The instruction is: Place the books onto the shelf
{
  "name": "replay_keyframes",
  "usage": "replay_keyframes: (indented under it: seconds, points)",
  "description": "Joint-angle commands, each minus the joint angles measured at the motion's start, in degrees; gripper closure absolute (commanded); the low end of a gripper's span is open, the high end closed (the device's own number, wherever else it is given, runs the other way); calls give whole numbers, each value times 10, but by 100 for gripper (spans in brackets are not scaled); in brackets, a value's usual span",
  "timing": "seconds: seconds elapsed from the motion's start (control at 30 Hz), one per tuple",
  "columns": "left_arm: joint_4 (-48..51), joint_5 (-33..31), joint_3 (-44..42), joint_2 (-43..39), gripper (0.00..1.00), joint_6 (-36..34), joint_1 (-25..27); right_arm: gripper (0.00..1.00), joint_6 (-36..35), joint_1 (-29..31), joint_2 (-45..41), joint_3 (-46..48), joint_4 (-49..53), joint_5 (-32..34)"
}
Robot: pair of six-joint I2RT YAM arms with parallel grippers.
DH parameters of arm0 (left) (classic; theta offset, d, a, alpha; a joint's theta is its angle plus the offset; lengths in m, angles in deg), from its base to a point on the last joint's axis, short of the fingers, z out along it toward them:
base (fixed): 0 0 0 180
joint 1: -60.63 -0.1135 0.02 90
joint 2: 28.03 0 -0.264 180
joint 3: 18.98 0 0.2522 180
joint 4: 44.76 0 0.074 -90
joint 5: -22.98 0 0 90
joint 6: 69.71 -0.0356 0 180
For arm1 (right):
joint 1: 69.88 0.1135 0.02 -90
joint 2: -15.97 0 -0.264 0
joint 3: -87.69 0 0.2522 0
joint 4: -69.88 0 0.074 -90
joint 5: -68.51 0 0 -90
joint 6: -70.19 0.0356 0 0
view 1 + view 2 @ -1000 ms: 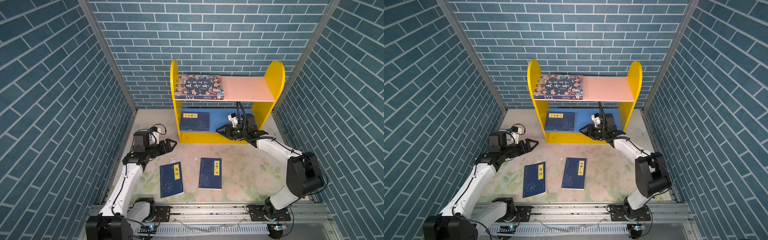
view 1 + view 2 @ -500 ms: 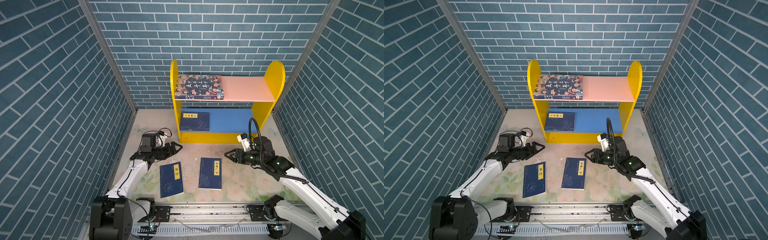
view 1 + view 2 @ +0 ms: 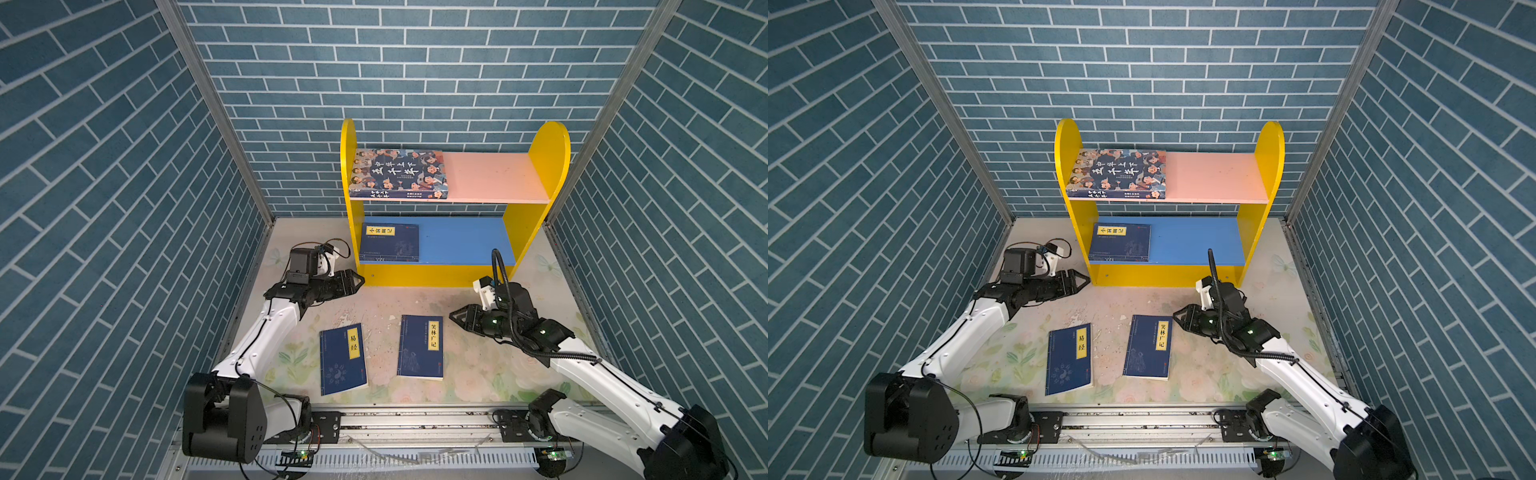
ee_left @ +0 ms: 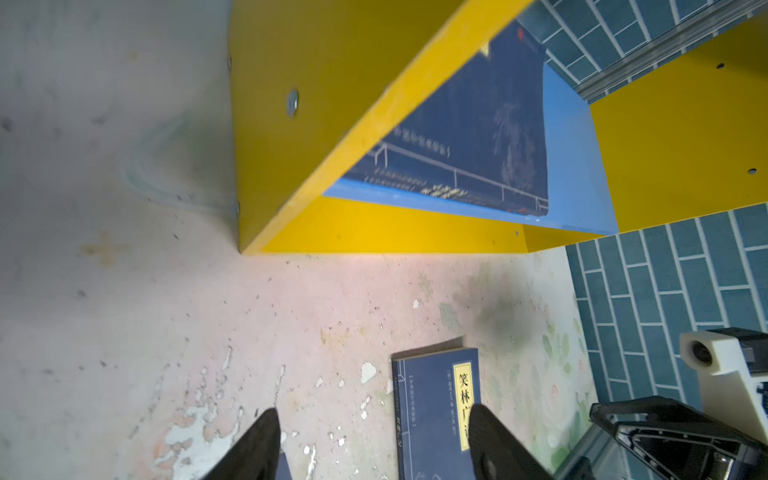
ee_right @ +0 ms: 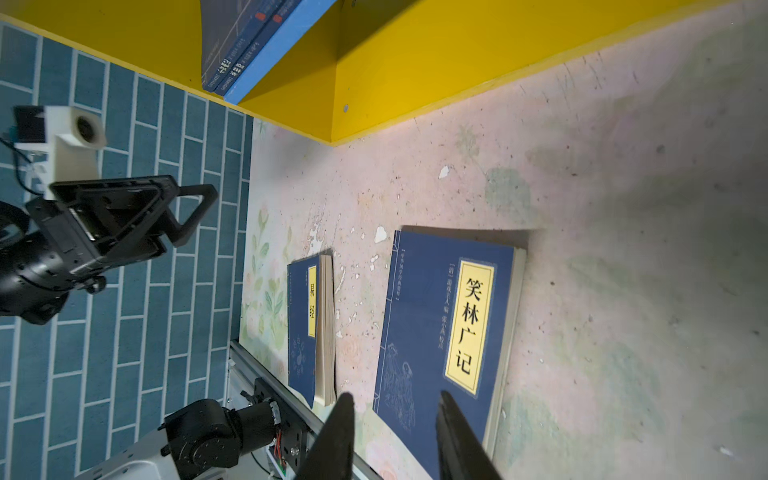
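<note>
The shelf (image 3: 548,166) stands at the back. A thick cartoon-face book (image 3: 399,172) lies on its pink upper board. Navy books (image 3: 390,241) lie on the blue lower board; the right wrist view shows two stacked spines (image 5: 232,62). Two more navy books lie flat on the table, one on the left (image 3: 343,359) and one on the right (image 3: 420,345). My left gripper (image 3: 359,280) hangs open and empty by the shelf's front left corner. My right gripper (image 3: 455,318) is open with a narrower gap, just right of the right book's (image 5: 449,316) far corner, holding nothing.
Blue brick walls (image 3: 124,208) close in on both sides and behind the shelf. A metal rail (image 3: 415,419) runs along the table's front edge. The floral table cover (image 3: 478,365) is worn and flaked between the books and the shelf.
My right arm has drawn back from the shelf's lower board to the right book on the table, its jaws narrower. My left gripper has moved right, up to the shelf's corner.
</note>
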Motion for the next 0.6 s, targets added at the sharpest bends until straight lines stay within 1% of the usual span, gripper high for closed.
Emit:
replay_keyframes:
  seconds: [0.0,0.13,0.2,0.3,0.43,0.5,0.57]
  points:
    - [23,-40,31,2,27,-94,-5,69,-4,2,46,-36,-59,31]
    - [15,-90,52,15,27,-190,-7,72,-12,3,114,-82,-82,34]
    - [-2,-114,50,21,27,-205,-13,74,-16,4,142,-102,-88,33]
    - [-15,-130,50,37,28,-193,-22,80,-10,2,186,-133,-123,3]
    - [-41,-122,33,37,29,-157,-24,85,11,4,245,-170,-172,-26]
    - [-40,-109,26,32,30,-140,-24,85,13,3,259,-184,-167,-24]
    - [-23,-83,21,23,31,-124,-24,78,8,3,262,-196,-125,-10]
